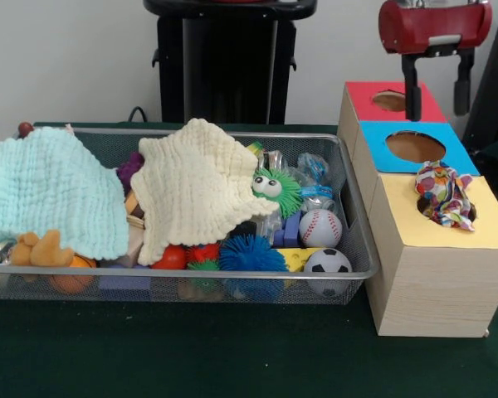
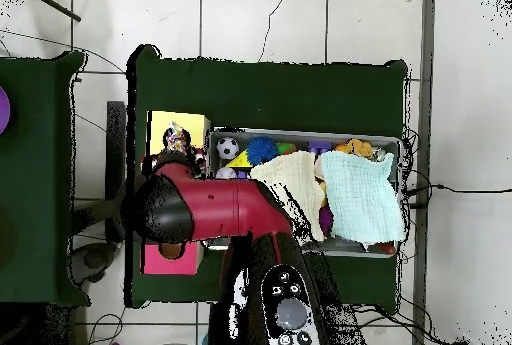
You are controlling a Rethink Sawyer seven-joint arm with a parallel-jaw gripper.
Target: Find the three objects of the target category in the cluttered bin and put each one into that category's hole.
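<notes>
The gripper (image 1: 437, 93) hangs over the red (image 1: 392, 101) and blue (image 1: 415, 147) holes of the wooden box (image 1: 436, 274), fingers spread apart with nothing in them. A crumpled colourful cloth (image 1: 444, 193) sits stuffed in the yellow hole. Two more cloths, mint (image 1: 56, 192) and cream (image 1: 197, 184), lie draped over the toys in the wire bin (image 1: 356, 224) on the tabletop (image 1: 191, 356).

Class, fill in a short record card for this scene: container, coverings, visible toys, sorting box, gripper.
container: wire mesh bin
coverings: pale blue muslin cloth, cream muslin cloth
visible toys: white baseball, black-and-white soccer ball, blue spiky ball
sorting box: wooden box, red, blue, yellow tops; patterned fabric in yellow hole
gripper: open, empty, above red and blue holes
</notes>
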